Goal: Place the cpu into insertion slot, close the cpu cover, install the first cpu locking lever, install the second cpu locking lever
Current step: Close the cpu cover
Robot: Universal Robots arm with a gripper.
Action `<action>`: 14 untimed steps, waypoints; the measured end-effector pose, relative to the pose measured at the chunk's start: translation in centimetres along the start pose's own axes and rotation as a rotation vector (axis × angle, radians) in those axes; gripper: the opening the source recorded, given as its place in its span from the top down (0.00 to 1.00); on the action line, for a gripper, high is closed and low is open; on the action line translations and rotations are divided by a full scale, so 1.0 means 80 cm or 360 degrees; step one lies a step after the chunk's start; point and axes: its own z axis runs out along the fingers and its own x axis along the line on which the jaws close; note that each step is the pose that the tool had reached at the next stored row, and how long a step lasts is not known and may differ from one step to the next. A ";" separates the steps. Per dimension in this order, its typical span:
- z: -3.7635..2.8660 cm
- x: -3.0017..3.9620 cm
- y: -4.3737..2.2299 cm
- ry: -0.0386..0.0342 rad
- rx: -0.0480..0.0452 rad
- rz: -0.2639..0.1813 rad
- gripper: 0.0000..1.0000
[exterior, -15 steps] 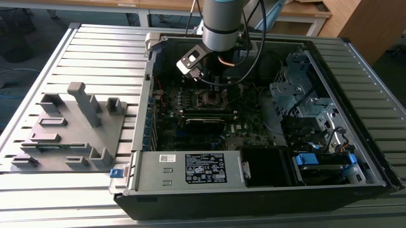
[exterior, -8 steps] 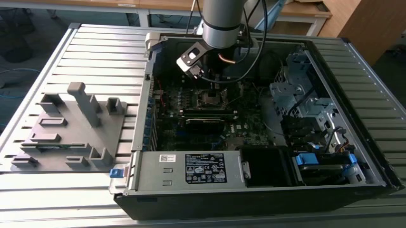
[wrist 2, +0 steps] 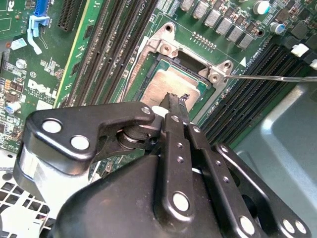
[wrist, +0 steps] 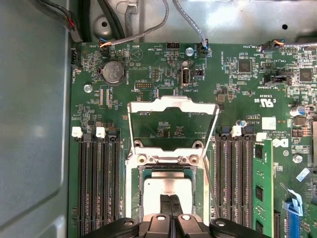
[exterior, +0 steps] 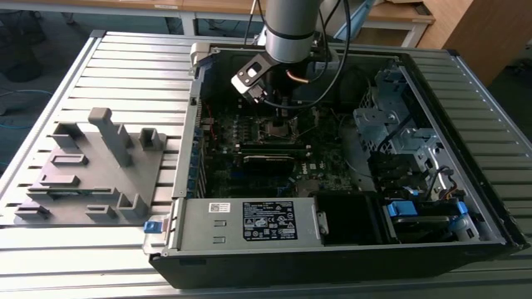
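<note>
Start at the exterior view's left. The grey fixture plate (exterior: 83, 168) lies well apart from your hand and has no part in this. Moving right, you reach the open computer case (exterior: 332, 265). Your gripper (exterior: 277, 104) hangs over the middle of its motherboard (exterior: 249, 180), directly above the insertion slot (exterior: 275, 128). Further right, the metal drive cage (exterior: 390, 124) stands clear of the arm.

In both wrist views your fingers (wrist: 165, 208) are pressed together with only a seam between them and nothing clamped. Their tips are down at the cpu (wrist: 153, 191). I cannot tell whether they touch its face or sit just above it. The cpu lies flat inside the slot, square to the rim, so the seating looks done to me.

The relation that matters is the cpu cover (wrist: 173, 102). It stands tipped up and open just beyond your fingertips, on the side of the slot away from your wrist. Its hinge edge runs crosswise to the line of your fingers, and its free edge is the part farthest from the hand. The slot below it is uncovered.

Off to one side of the fingers, a thin locking lever (wrist 2: 270, 78) sticks out free of the socket, not latched.
</note>
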 end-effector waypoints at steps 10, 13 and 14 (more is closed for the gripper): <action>-0.0034 0.0001 0.0001 0.0001 0.0000 0.0000 0.90; -0.0035 0.0001 0.0001 0.0001 0.0000 0.0000 0.90; -0.0036 0.0001 0.0001 0.0000 0.0000 0.0000 0.90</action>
